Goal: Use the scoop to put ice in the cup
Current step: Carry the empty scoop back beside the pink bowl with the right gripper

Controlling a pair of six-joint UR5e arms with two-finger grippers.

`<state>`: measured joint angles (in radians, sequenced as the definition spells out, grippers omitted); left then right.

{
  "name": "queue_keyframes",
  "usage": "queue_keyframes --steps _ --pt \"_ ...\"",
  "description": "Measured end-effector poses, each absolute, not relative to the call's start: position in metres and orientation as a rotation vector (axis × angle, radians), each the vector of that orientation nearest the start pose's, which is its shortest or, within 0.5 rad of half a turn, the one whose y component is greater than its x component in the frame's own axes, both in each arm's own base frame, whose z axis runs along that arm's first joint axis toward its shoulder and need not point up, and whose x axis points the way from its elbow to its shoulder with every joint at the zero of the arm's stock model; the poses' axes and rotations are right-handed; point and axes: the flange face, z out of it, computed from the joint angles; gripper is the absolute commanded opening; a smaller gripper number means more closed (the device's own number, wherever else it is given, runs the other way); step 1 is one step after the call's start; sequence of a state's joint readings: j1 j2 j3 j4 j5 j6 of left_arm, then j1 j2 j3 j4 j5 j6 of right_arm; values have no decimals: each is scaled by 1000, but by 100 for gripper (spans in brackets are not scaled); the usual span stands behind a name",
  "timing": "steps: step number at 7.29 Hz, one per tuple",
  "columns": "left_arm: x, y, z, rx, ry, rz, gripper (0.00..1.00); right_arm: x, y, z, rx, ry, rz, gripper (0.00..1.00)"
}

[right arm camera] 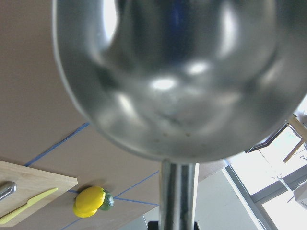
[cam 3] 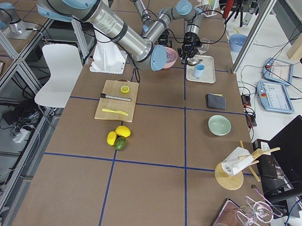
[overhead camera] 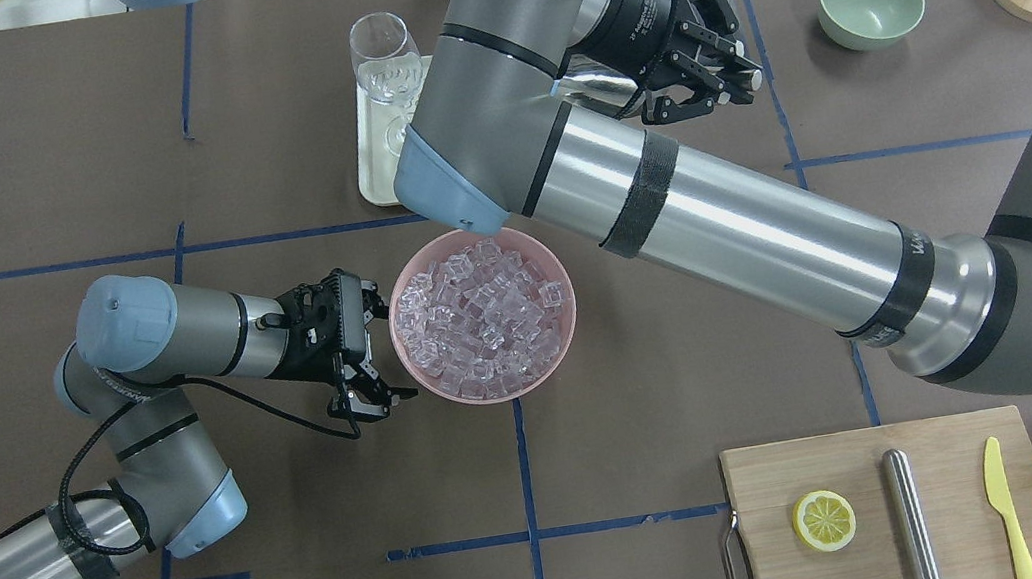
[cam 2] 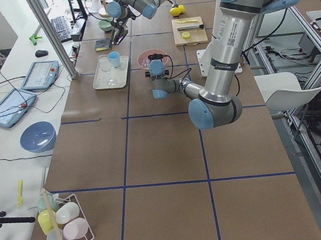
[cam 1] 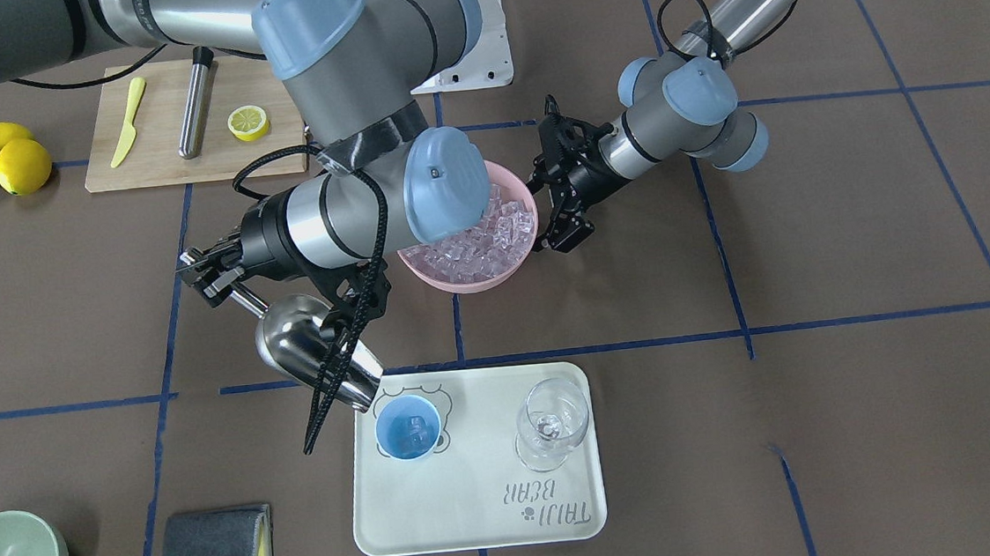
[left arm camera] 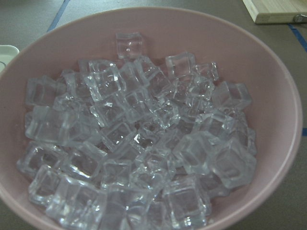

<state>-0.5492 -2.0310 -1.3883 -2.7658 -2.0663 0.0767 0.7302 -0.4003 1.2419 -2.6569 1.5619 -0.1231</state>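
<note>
Front view, left to right. Right gripper (cam 1: 211, 281): fingers clamped narrow on the thin rod handle of the shiny steel scoop with the deep rounded trough (cam 1: 310, 345). The wrist is rolled so the trough tilts down, and its lip sits just beside the rim of the small light-blue round plastic cup (cam 1: 408, 427), on the far-left part of the cream plastic tray (cam 1: 479, 518). A few small clear glassy ice cubes (cam 1: 417, 428) are in the cup.

I judge this as the end of the pour step. To do it well I'd bring the lip fully over the cup mouth, tip slowly so cubes slide rather than bounce onto the tray, and avoid nudging the cup. No ice remains in the trough.

Next right is the pink round bowl (cam 1: 462, 284), heaped with cubes. Left gripper (overhead camera: 380, 349): arm low and bent, fingers spread wide just beside the bowl rim, holding nothing.
</note>
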Motion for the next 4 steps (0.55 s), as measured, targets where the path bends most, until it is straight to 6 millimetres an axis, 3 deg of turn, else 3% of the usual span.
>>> queue_keyframes --steps 4 --pt "520 -419 346 1187 1095 1232 99 -435 -580 136 -172 40 -941 0"
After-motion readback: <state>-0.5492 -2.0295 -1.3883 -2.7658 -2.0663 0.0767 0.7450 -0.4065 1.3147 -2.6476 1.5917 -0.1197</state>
